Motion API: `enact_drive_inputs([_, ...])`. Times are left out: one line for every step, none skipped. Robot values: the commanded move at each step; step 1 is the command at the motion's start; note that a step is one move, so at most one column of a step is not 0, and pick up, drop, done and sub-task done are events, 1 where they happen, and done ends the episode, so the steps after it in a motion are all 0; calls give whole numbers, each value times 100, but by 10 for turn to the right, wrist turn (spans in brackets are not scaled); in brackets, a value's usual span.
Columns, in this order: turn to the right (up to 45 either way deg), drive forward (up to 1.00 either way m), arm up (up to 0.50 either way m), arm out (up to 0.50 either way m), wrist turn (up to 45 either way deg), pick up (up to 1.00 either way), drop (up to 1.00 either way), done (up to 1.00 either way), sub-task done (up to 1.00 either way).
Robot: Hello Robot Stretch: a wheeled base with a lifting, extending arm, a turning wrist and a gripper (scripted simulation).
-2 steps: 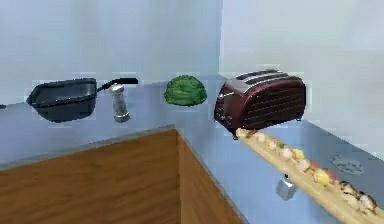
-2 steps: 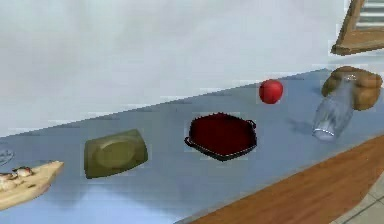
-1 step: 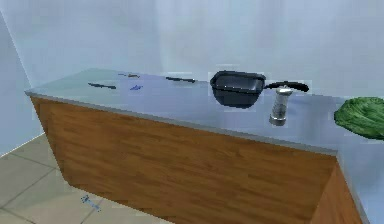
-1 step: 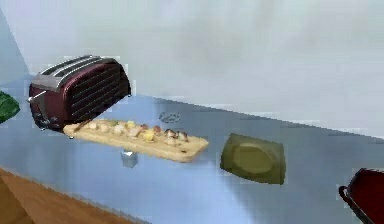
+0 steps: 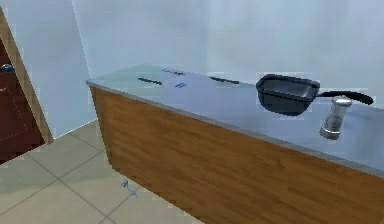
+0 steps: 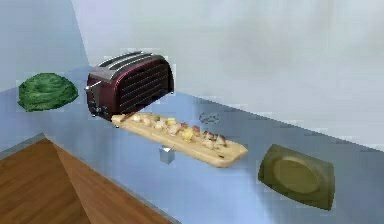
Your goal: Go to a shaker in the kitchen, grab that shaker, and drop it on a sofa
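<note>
A small glass shaker (image 5: 336,117) with a rounded metal top stands upright on the blue-grey countertop (image 5: 200,100), at the forward view's right, near the counter's front edge. Just behind and left of it sits a black frying pan (image 5: 288,94), its handle pointing right past the shaker. In the arm side view, a small pale grey blob (image 6: 166,154) stands on the counter (image 6: 120,170) in front of a long wooden board; its kind is unclear.
The counter has a wood-panelled front (image 5: 200,160) above a tiled floor (image 5: 50,185). A dark wooden door (image 5: 12,100) is at far left. Dark utensils (image 5: 150,80) lie on the counter. Elsewhere on it are a dark red toaster (image 6: 128,82), a green leafy lump (image 6: 48,92), a board of food pieces (image 6: 185,135) and an olive plate (image 6: 296,175).
</note>
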Motion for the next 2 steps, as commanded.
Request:
enact_drive_inputs([0,0,50,0,0,0,0,0,0])
enact_drive_inputs([0,0,38,0,0,0,0,0,0])
